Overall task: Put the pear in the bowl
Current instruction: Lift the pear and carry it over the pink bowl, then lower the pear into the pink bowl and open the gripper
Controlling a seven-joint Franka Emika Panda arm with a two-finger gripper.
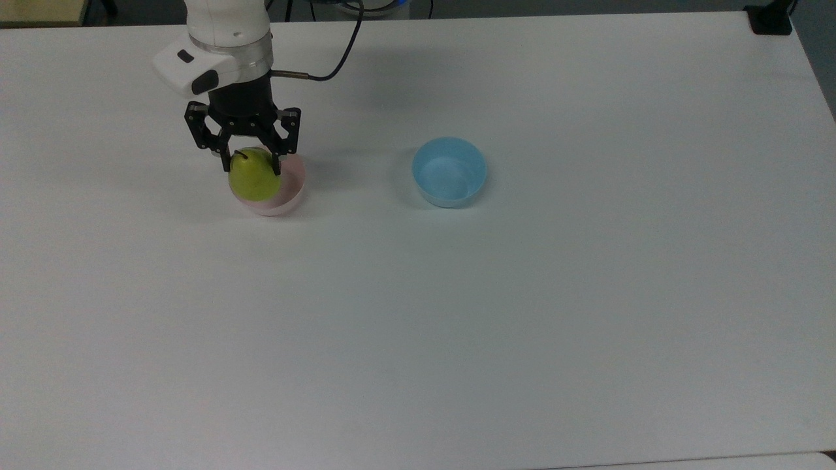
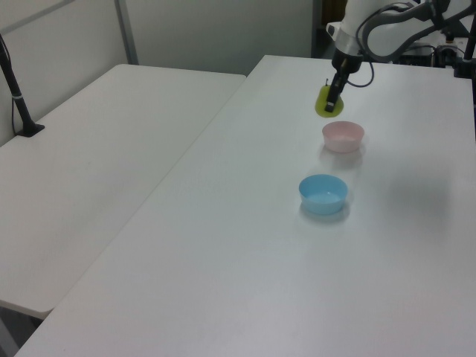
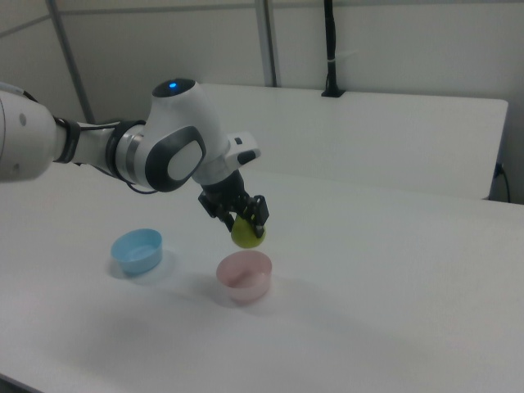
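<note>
My gripper is shut on the yellow-green pear and holds it in the air by its sides, stem upward. The pale pink bowl stands on the white table. In the top view the pear covers the bowl's left part. In the right view the pear hangs a little above the bowl's far rim. In the left view it hangs above and to the left of the bowl.
A light blue bowl of the same size stands to the pink bowl's right in the top view. A second white table lies beside this one. A black clamp sits at the top view's far right corner.
</note>
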